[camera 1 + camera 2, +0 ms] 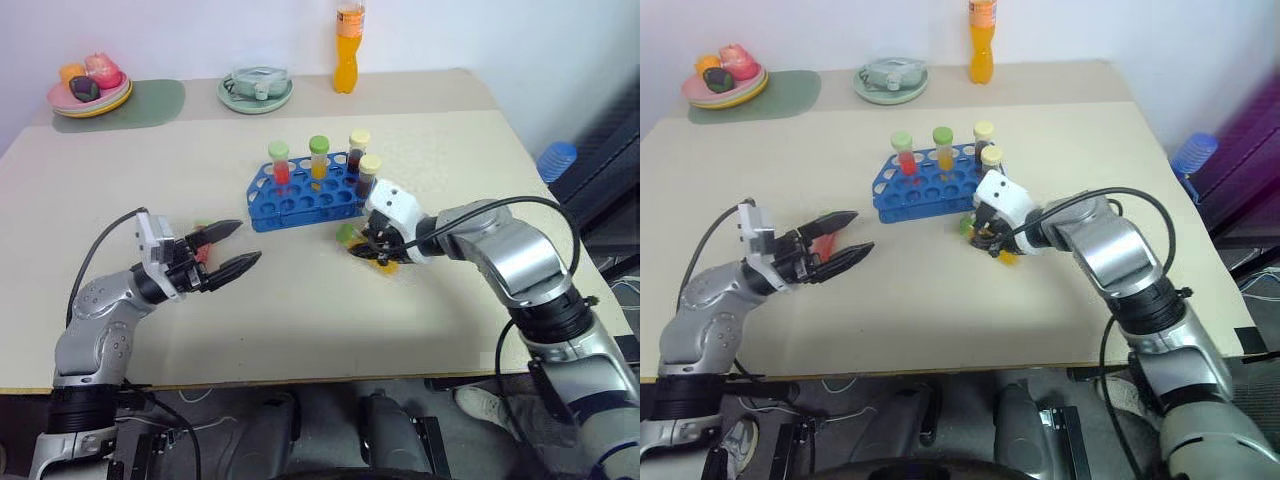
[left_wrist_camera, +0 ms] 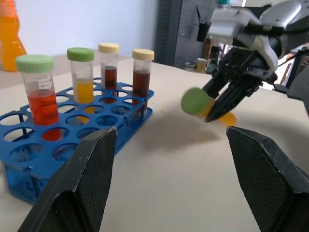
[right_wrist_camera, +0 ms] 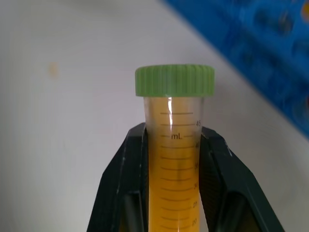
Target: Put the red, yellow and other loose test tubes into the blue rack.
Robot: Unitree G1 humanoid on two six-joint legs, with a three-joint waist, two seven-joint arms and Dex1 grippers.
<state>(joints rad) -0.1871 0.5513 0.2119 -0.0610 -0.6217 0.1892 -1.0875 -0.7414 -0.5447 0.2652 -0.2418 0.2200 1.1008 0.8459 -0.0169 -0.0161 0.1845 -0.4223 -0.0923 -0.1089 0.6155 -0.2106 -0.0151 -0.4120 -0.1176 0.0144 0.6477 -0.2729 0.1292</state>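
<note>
beige tabletop (image 1: 300, 310) carries the whole scene, with a pale wall behind it. a yellow test tube (image 3: 175, 159) with a green cap is clamped between the fingers of the right gripper (image 1: 378, 250), held just off the surface beside the near right corner of the blue rack (image 1: 300, 205). four tubes are already seated upright in the rack's back rows — one red, one yellow, two dark. the step in hand is judged to be the carry to the rack; next the tube must be tipped upright, cap uppermost, and lowered into a free hole. plenty of front holes are open, though the dark tubes stand close by. the left gripper (image 1: 232, 250) is held wide apart with nothing between its fingers, close by the rack's front left corner. open room is left in front — the table's edges and the dishes (image 1: 90, 95) at the back lie well apart.
</note>
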